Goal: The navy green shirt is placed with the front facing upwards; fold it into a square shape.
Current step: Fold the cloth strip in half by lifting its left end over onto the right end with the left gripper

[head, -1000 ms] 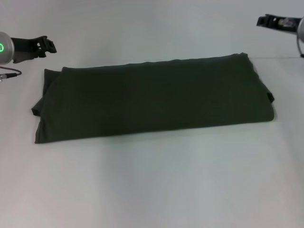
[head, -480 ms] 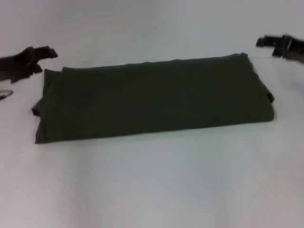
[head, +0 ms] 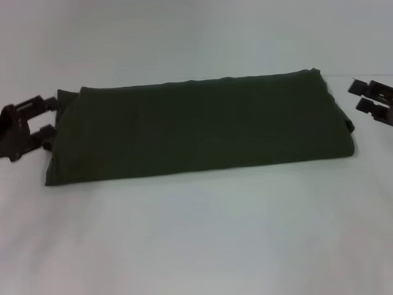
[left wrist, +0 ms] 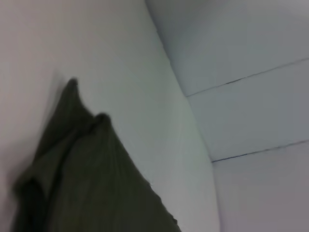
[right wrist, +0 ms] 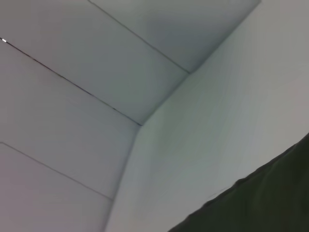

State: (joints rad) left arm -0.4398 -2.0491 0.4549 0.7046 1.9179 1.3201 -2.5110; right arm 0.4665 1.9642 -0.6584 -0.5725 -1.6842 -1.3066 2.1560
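The navy green shirt lies on the white table as a long folded band running left to right, plain side up. At its left end my left gripper stands open, held well above the cloth's edge. My right gripper is open just off the shirt's right end, a short gap away from the fabric. The left wrist view shows the shirt's bunched left corner; the right wrist view shows a dark edge of the shirt.
White table spreads in front of the shirt. A white panelled wall rises behind the table's far edge.
Both grippers have moved across from above the table's far corners toward the ends of the shirt. The left one is now above the shirt's left end; the right one is near its right end.
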